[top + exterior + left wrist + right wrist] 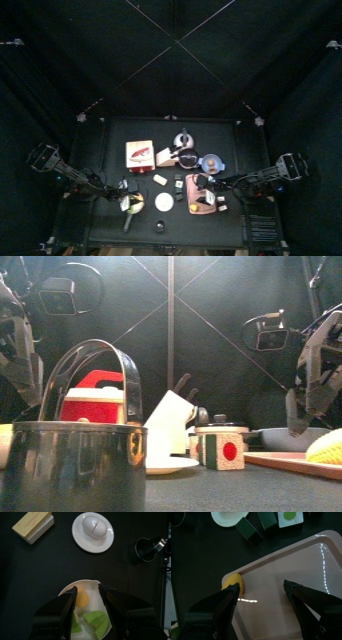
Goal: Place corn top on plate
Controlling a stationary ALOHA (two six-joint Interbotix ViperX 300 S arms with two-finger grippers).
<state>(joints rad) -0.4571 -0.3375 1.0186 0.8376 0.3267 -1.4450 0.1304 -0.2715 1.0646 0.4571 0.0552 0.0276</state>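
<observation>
- Dim overall: black curtains swallow the light.
- Overhead light leaves streaks of glare on the pink tray [298, 577].
- Near pot [74, 461] in the front view is soft, out of focus.

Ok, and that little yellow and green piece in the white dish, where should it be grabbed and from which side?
Probably from straight above, pinching the yellow and green piece across its yellow end. It lies low inside the white dish, whose raised rim would block a side approach. The left gripper hangs over it with its jaws open on either side.
</observation>
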